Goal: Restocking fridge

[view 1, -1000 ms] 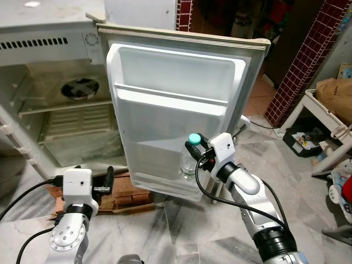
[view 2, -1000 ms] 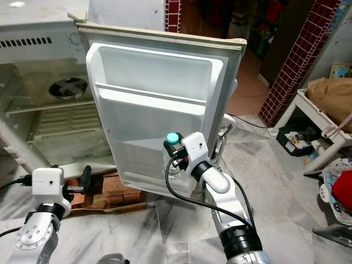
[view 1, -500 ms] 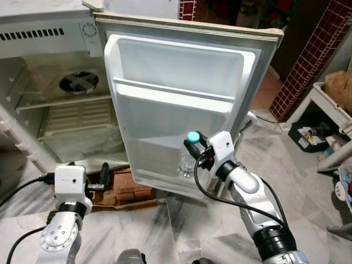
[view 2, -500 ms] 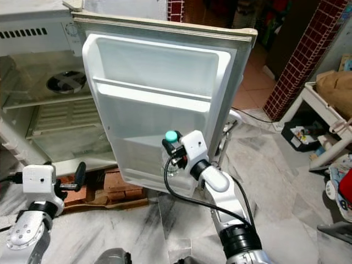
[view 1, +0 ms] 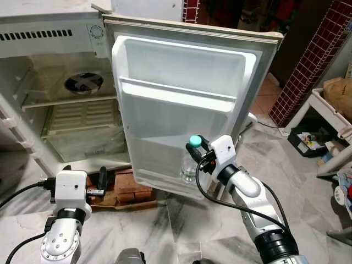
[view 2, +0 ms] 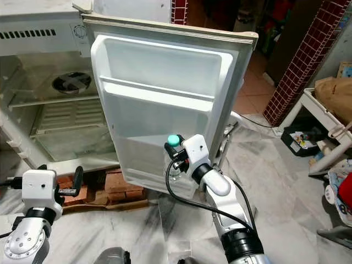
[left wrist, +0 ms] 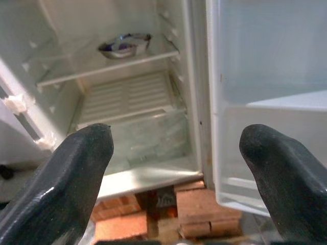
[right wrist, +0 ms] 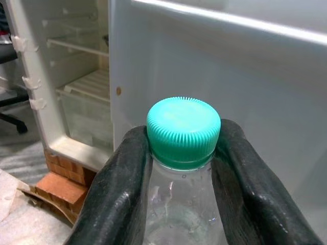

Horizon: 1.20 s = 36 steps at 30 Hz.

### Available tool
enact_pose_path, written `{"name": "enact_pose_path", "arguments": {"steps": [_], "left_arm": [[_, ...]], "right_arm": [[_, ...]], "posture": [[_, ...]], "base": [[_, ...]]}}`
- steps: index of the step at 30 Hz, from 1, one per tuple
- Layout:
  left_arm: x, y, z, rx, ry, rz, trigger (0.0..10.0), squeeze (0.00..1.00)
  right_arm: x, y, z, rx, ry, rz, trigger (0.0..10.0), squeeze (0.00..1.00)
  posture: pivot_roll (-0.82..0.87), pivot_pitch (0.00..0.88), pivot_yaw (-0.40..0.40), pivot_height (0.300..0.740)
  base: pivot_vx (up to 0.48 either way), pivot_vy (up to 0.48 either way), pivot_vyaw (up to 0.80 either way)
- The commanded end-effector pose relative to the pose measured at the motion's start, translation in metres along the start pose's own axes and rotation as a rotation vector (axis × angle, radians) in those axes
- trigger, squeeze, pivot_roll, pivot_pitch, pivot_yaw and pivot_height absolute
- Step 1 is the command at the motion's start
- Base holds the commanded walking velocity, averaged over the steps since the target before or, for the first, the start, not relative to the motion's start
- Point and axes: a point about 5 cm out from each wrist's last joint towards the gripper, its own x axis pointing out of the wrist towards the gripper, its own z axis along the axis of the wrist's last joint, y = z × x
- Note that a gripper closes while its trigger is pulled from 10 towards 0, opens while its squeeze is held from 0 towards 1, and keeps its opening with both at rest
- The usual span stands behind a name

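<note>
1. Right pincer (view 1: 198, 155) is clamped on the bottle (view 1: 189, 165) just under its green cap (right wrist: 183, 131), keeping it upright at the fridge door's (view 1: 181, 104) lowest shelf (view 1: 165, 184).
2. Left pincer (left wrist: 176, 168) is spread apart, idle, facing the fridge (view 1: 49, 93) interior.
3. Judgement: bottle is still held in the air, not seated; release not yet done.

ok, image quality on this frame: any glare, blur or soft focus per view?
Left eye view: sharp, glare bleaching the white fridge door's inner shelf ledge. Left wrist view: the open left pincer has fairly clear black fingers; the fridge interior behind is blurrier. Right wrist view: the clear plastic bottle's teal ribbed cap is crisp, the background mildly soft.
</note>
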Motion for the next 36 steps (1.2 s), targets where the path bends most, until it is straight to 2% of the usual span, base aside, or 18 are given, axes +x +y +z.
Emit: {"name": "enact_pose_path", "arguments": {"steps": [1, 4, 15, 29, 36], "left_arm": [[0.0008, 0.0031, 0.0047, 0.02, -0.026, 0.022, 10.0, 0.0], [0.002, 0.0043, 0.005, 0.023, -0.021, 0.029, 10.0, 0.0], [0.0065, 0.0001, 0.0071, 0.026, -0.024, 0.02, 10.0, 0.0], [0.0102, 0.0068, 0.0069, 0.041, -0.011, 0.055, 10.0, 0.0], [0.0102, 0.0083, 0.0036, 0.044, 0.001, 0.059, 10.0, 0.0]], "right_arm": [[0.0012, -0.0033, 0.0077, -0.018, -0.032, -0.005, 10.0, 0.0], [0.0022, -0.0041, 0.0089, -0.02, -0.037, -0.009, 10.0, 0.0], [0.0032, -0.0074, 0.0113, -0.028, -0.048, -0.037, 10.0, 0.0], [0.0058, -0.0082, 0.0119, -0.031, -0.058, -0.055, 10.0, 0.0], [0.0093, -0.0031, 0.0161, -0.026, -0.084, -0.009, 10.0, 0.0]], "posture": [[0.08, 0.0, -0.052, 0.626], [0.08, 0.0, -0.052, 0.606], [0.07, 0.0, -0.049, 0.606], [0.08, 0.0, -0.044, 0.606], [0.08, 0.0, -0.043, 0.606]], "base": [[0.0, 0.0, 0.0], [0.0, 0.0, 0.0], [0.0, 0.0, 0.0], [0.0, 0.0, 0.0], [0.183, 0.0, 0.0]]}}
